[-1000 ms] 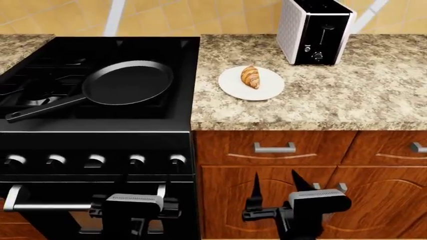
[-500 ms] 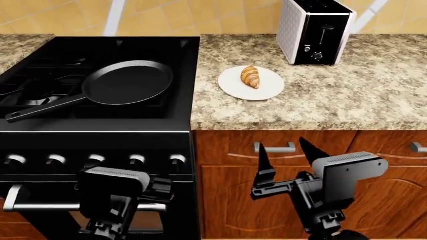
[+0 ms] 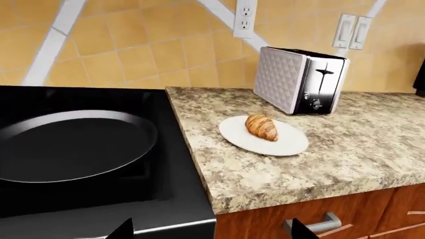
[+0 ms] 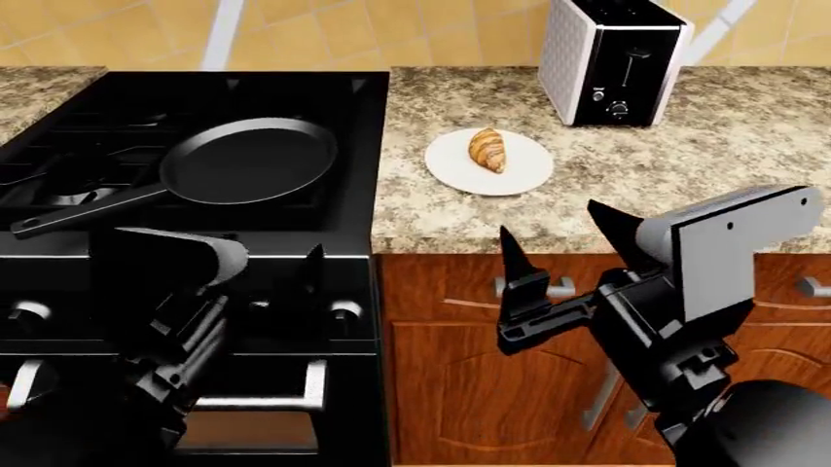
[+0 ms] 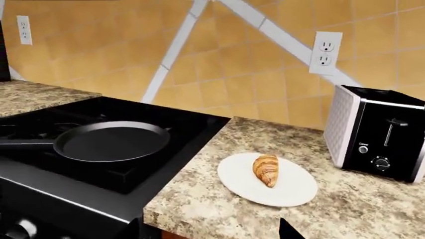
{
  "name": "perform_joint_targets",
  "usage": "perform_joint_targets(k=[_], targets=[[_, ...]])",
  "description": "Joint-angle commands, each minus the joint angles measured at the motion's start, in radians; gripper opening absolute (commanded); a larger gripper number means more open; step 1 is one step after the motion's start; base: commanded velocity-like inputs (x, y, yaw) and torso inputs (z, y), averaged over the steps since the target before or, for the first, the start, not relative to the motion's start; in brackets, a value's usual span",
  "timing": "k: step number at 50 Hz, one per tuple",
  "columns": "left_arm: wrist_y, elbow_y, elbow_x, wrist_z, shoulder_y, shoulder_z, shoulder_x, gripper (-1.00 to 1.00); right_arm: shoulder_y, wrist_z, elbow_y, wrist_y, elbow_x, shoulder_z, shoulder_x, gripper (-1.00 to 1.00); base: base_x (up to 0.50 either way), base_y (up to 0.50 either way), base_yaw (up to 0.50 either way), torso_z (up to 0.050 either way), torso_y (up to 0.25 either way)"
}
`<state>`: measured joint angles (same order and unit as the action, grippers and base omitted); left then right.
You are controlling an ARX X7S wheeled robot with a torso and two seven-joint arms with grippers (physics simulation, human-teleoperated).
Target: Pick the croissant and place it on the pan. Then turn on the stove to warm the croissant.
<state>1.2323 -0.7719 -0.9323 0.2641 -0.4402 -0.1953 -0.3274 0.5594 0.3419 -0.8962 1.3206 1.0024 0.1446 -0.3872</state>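
The croissant lies on a round white plate on the granite counter, right of the stove. It also shows in the left wrist view and the right wrist view. The black pan sits empty on the stove's grates, its handle pointing to the front left. My left gripper is open and empty in front of the stove's knobs. My right gripper is open and empty, at the counter's front edge below the plate.
A white and black quilted toaster stands at the back of the counter behind the plate. Wooden drawers with silver handles lie below the counter. The oven-door handle is below the knobs. Tiled wall with outlets is behind.
Both arms have risen. The right gripper has gone up from the cabinet front to the counter's edge; the left has come up in front of the knob row. Croissant and pan unmoved.
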Motion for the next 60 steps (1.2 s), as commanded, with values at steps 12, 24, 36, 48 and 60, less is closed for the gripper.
perform_joint_targets(k=[12, 24, 36, 48, 60], targets=[[0.259, 0.072, -0.382, 0.204, -0.253, -0.142, -0.012, 1.00, 0.228, 0.390, 0.122, 0.214, 0.534, 0.075, -0.053, 1.00, 0.00, 0.00, 0.00, 0.000, 0.000], [0.211, 0.061, -0.367, 0.182, -0.234, -0.127, -0.042, 1.00, 0.255, 0.530, 0.168, 0.157, 0.670, 0.024, -0.105, 1.00, 0.00, 0.00, 0.00, 0.000, 0.000], [0.184, 0.069, -0.378, 0.191, -0.225, -0.112, -0.051, 1.00, 0.262, 0.534, 0.169, 0.127, 0.677, 0.000, -0.124, 1.00, 0.40, 0.00, 0.00, 0.000, 0.000], [0.165, 0.068, -0.398, 0.203, -0.220, -0.103, -0.064, 1.00, 0.268, 0.539, 0.172, 0.106, 0.681, -0.021, -0.141, 1.00, 0.46, 0.00, 0.00, 0.000, 0.000], [0.145, 0.077, -0.407, 0.207, -0.214, -0.094, -0.073, 1.00, 0.274, 0.536, 0.174, 0.093, 0.675, -0.043, -0.154, 1.00, 0.49, 0.00, 0.00, 0.000, 0.000]])
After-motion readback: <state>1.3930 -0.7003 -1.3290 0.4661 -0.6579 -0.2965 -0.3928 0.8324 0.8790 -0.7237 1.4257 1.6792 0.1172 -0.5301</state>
